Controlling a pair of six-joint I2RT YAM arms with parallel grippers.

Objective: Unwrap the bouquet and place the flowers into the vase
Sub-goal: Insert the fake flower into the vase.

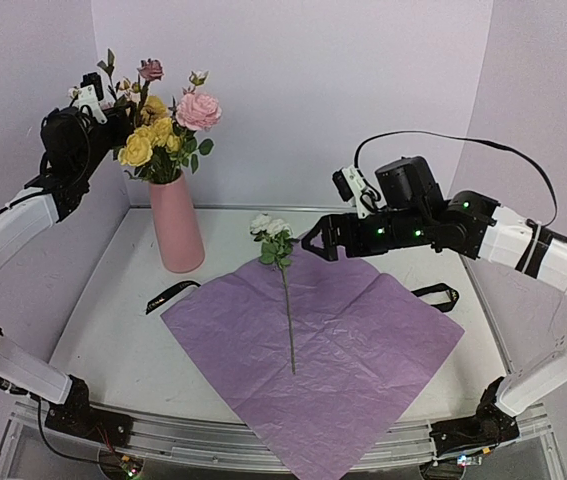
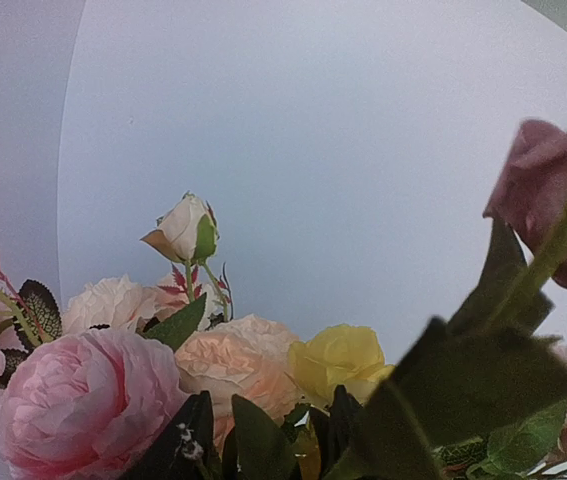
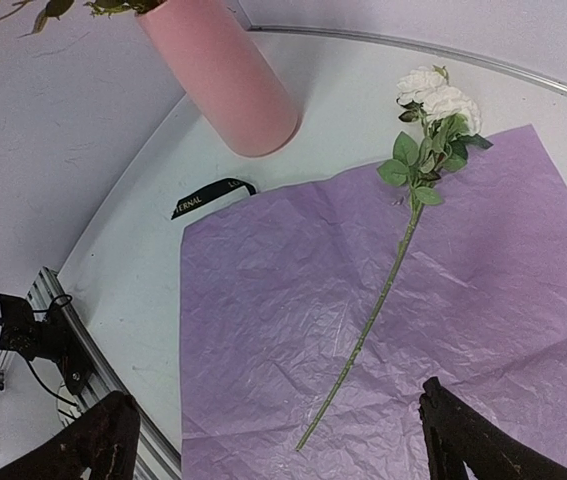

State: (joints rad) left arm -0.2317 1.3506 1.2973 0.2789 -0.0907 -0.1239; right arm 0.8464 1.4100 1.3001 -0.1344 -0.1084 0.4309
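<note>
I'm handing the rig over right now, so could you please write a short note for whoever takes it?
Left gripper: up at the flowers in the vase; fingers hidden, state unclear.
Right gripper: open, empty, above the paper.
Done: paper spread flat, ribbon off, most flowers in the vase.
Left: one white flower lies on the paper; it goes into the vase.

Pink vase stands upright, stuffed with pink and yellow blooms. One white-headed stem lies on the flattened lilac paper, heads just past its far edge. Black ribbon sits beside the paper.
</note>
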